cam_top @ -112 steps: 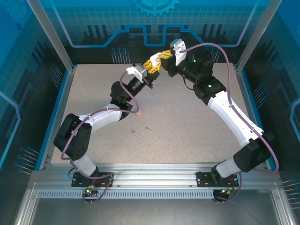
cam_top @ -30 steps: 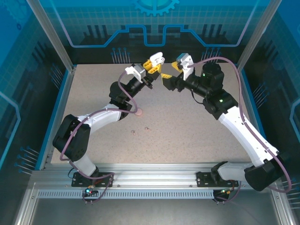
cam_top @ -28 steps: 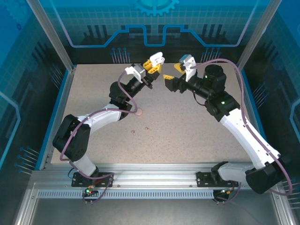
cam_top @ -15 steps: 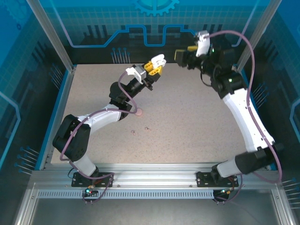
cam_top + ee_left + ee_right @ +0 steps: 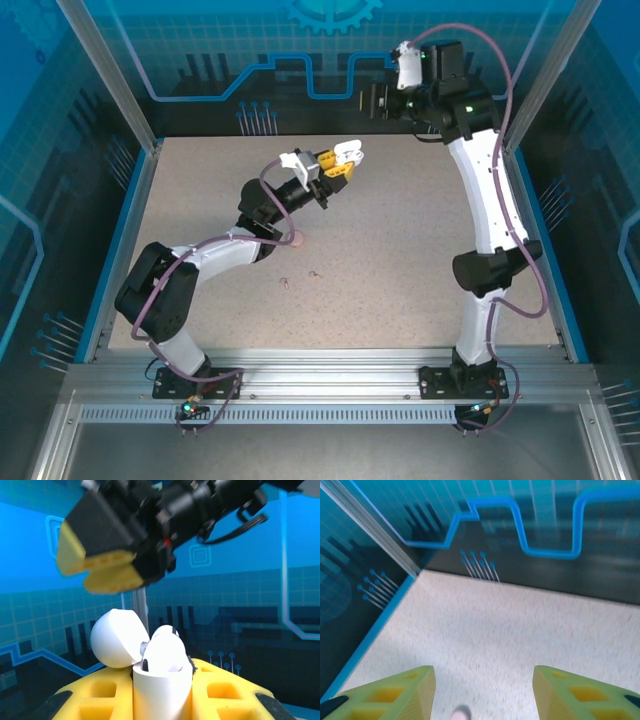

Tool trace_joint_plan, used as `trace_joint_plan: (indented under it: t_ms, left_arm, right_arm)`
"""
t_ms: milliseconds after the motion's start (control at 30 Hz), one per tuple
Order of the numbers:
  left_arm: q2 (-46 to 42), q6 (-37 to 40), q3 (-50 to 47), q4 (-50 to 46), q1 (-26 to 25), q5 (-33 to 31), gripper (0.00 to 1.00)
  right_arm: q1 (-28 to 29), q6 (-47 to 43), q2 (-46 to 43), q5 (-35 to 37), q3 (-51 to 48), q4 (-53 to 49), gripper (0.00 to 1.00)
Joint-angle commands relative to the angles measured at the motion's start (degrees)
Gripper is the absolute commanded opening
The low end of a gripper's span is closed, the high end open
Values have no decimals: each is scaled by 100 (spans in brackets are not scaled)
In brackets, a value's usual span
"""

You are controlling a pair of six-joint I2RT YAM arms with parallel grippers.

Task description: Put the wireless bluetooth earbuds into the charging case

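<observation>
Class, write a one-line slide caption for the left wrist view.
Left end effector grips an open white rounded case, white earbud seated inside; right end effector overhead.

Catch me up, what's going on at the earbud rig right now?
The left hand grips a white charging case, lid open, with a white earbud seated in it, above the table. The right hand is open and empty, high up near the back wall. A pink case lies on the table.

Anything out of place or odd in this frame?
Two tiny earbuds lie loose on the table, apart from the open white case held aloft in the left pincer. Nothing looks spilled or damaged.
</observation>
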Motion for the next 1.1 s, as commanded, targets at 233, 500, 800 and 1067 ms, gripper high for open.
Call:
trace_joint_plan:
  t_ms: [233,500,800,1067]
  left_arm:
    - [150,-105,-12,60,-120,222,0]
    - [234,-70,100,55,-145,122,0]
    - [310,-73,208,2,-144,73,0]
    - [465,-305,107,-416,-243,-135,0]
  right_arm:
    - [60,66,189,-546,-212,-587,50]
    - [382,-318,-288,-441,-1004,-690,47]
    - [547,-141,-1785,107,-3012,129,45]
    - [-390,1403,-3028,1481,-4895,1438,54]
